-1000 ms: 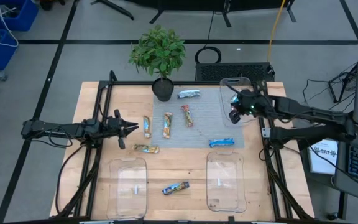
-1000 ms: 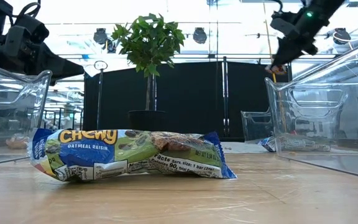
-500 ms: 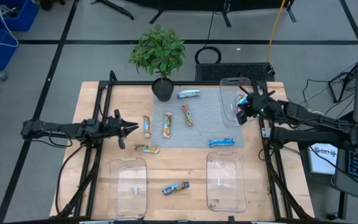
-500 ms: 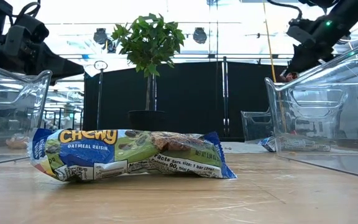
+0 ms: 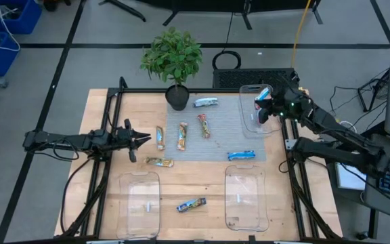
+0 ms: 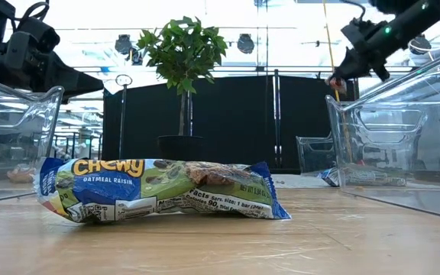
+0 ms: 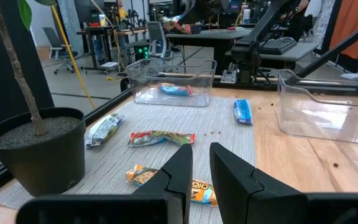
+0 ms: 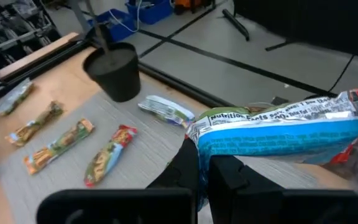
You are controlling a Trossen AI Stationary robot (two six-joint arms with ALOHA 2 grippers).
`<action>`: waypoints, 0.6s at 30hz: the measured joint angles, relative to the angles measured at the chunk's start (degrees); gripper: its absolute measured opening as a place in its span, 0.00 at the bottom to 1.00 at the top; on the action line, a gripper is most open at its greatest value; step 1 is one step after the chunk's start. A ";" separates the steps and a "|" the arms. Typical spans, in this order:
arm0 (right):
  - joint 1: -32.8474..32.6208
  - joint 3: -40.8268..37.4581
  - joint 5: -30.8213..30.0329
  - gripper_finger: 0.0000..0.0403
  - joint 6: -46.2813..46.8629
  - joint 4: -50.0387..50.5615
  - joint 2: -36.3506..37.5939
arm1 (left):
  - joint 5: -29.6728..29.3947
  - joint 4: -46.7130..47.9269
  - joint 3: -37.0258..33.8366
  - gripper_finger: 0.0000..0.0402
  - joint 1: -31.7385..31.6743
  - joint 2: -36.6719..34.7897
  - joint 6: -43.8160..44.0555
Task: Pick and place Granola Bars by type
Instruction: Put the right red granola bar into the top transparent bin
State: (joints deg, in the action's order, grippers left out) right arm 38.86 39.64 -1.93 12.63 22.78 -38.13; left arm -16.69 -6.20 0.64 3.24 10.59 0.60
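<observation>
My right gripper (image 5: 263,103) is shut on a blue granola bar (image 8: 278,134) and hangs above the clear tray (image 5: 249,125) at the mat's far right. That tray has a blue bar (image 7: 176,89) lying in it. Loose bars lie flat on the grey mat: a silver-blue one (image 5: 205,102), a red one (image 5: 202,125), an orange one (image 5: 182,135) and a blue one (image 5: 241,155). More bars lie on the wood (image 5: 160,137) (image 5: 159,162) (image 5: 191,204). My left gripper (image 5: 143,139) waits at the table's left, with only a slit between its fingers and nothing in it. My right gripper pinches the blue bar's crimped end (image 8: 197,135) between its two fingers. The fingers slant down from the table's right side and lie across the bar. The bar sticks out sideways, roughly level, lifted clear above the tray.
A potted plant (image 5: 173,61) stands at the mat's far left corner. Two clear trays (image 5: 139,203) (image 5: 246,196) sit near the front edge, with the loose blue bar (image 6: 159,191) lying between them. Dark frame rails (image 5: 114,102) run along both sides of the table.
My right gripper has carried the blue bar toward the table's far edge, over the far-right tray, and has turned while moving. It has stayed shut on the bar, which remains clear of the table.
</observation>
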 joint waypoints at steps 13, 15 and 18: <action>17.06 -7.05 25.29 0.00 1.27 -4.10 -4.43 | 0.02 0.09 0.00 0.16 0.01 0.02 0.65; 17.44 -4.97 23.47 0.00 -0.86 2.07 -6.73 | 0.02 0.07 0.00 0.16 0.01 0.00 0.64; 17.47 -2.08 21.13 0.00 -3.19 8.04 -11.21 | 0.01 0.04 0.00 0.16 0.00 0.02 0.64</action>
State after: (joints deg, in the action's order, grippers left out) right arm 56.34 37.56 19.20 9.44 30.82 -49.34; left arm -16.68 -6.15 0.64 3.23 10.61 1.23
